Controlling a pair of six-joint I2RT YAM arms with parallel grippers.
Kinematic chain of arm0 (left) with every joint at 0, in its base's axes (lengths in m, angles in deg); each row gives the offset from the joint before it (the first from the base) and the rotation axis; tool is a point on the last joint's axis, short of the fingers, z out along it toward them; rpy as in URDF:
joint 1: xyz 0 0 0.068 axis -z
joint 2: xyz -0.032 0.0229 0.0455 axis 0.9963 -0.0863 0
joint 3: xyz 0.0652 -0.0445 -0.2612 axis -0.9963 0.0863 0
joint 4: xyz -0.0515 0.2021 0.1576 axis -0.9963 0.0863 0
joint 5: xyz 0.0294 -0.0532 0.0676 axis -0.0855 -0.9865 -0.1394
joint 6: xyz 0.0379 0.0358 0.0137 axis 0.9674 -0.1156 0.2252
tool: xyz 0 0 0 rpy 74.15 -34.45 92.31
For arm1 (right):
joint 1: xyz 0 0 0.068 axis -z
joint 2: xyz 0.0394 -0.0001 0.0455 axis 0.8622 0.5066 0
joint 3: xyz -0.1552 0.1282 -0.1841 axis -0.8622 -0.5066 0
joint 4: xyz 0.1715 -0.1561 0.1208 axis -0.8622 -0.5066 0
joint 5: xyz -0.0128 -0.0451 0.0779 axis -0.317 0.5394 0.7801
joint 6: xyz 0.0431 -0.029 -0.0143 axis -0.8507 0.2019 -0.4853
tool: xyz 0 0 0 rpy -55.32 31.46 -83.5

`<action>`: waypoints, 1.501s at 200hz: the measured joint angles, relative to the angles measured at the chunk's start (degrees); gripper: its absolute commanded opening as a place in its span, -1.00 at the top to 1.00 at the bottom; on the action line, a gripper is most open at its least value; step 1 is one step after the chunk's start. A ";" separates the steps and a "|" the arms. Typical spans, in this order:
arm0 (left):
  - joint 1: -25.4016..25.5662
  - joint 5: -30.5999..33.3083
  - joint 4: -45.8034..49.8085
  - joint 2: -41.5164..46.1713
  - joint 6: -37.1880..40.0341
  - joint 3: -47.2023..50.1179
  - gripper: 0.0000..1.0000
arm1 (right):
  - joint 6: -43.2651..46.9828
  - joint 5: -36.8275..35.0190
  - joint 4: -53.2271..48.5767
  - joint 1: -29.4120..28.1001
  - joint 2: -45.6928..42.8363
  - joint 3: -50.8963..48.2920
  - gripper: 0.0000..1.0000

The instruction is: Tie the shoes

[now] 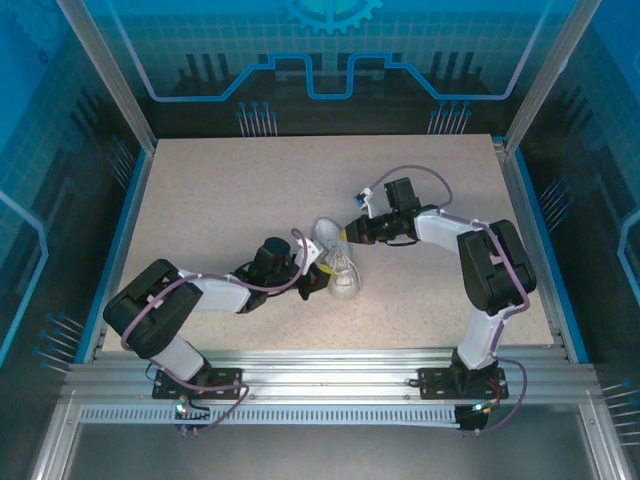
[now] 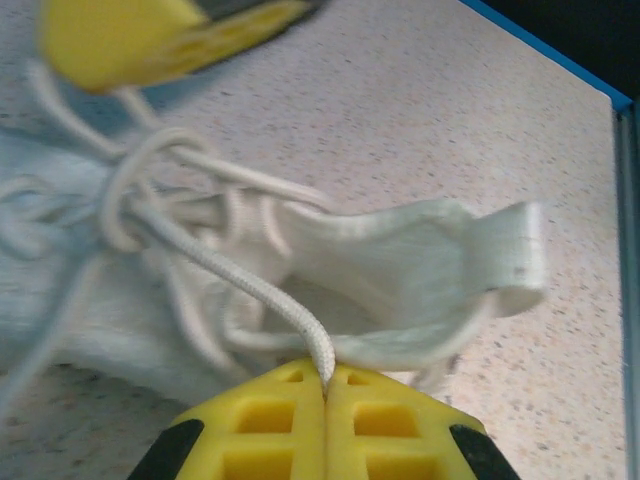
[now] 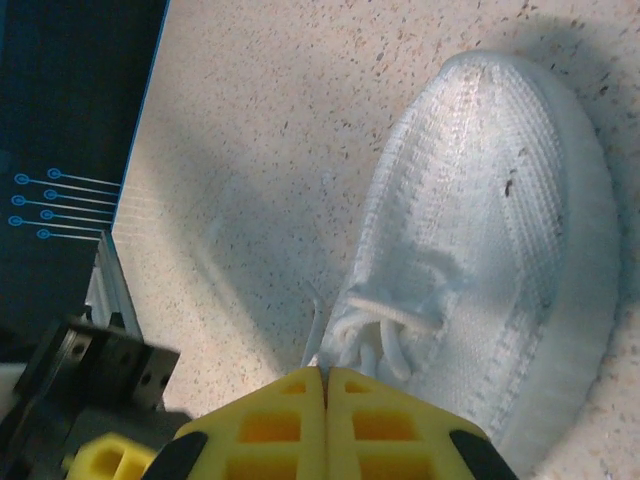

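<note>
We have left gripper [image 2: 325,385] and right gripper [image 3: 325,375] pinching the soft white knit sneaker's [image 3: 500,220] thin, limp, probably slippery laces [image 2: 230,275].

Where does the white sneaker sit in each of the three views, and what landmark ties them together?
Top external: sneaker near the middle of the table.
Left wrist: sneaker across left and centre, heel opening toward the right.
Right wrist: sneaker in the right half, toe pointing up.
Shared landmark: the speckled table with its blue edge.
</note>
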State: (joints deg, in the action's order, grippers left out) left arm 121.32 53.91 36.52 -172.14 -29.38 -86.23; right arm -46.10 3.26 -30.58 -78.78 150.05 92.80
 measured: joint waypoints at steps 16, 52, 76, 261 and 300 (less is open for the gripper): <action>1.20 0.50 0.76 0.04 -0.79 -0.83 1.00 | 0.98 0.00 -0.83 -0.59 1.16 1.53 1.00; 2.01 0.63 2.14 0.00 -2.67 -3.23 1.00 | 4.33 0.02 -4.42 -2.40 4.07 6.01 1.00; 2.21 0.20 2.43 -0.31 -4.48 -5.16 1.00 | 6.12 0.00 -6.54 -3.02 4.85 8.02 1.00; 3.43 -1.27 8.57 -9.16 -11.39 -18.84 0.26 | 6.19 0.00 -10.49 -3.63 8.24 12.68 0.41; 2.71 -1.36 16.31 -5.20 -8.76 -20.65 0.01 | 4.20 -0.50 -13.00 -0.90 5.68 12.94 0.19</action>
State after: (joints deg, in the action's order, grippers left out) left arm 124.03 52.56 52.83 -177.35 -38.15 -106.88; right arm -41.90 2.75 -43.59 -79.68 155.73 105.74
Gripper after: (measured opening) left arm 0.454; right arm 0.377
